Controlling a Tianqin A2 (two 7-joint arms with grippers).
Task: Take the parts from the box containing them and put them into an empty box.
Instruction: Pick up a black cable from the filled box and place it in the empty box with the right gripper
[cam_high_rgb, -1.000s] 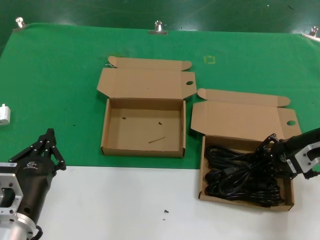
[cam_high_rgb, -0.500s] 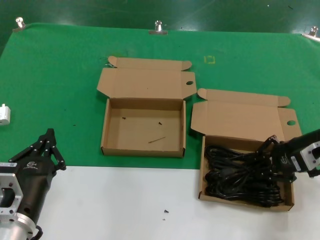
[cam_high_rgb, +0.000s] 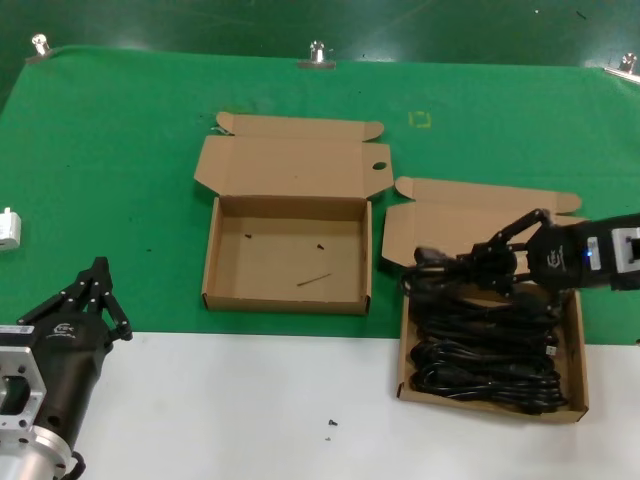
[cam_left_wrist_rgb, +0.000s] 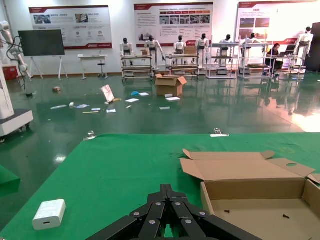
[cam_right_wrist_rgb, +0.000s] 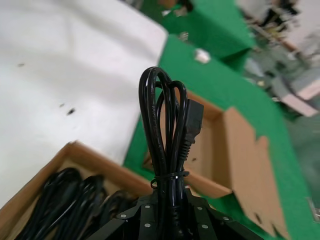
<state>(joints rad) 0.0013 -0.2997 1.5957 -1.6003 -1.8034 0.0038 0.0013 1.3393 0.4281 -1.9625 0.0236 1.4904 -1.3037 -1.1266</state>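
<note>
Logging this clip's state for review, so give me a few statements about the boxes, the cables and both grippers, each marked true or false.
1. The right gripper is shut on a cable bundle held above the full box. True.
2. The speckled box already holds one cable bundle. False: its floor shows only dark specks and a thin sliver.
3. The left gripper is reaching into the speckled box. False: it sits at the near left, outside both boxes, holding nothing.
4. More cable bundles lie in the full box. True.
5. Both boxes have their lids closed. False: both flap lids are open.
</note>
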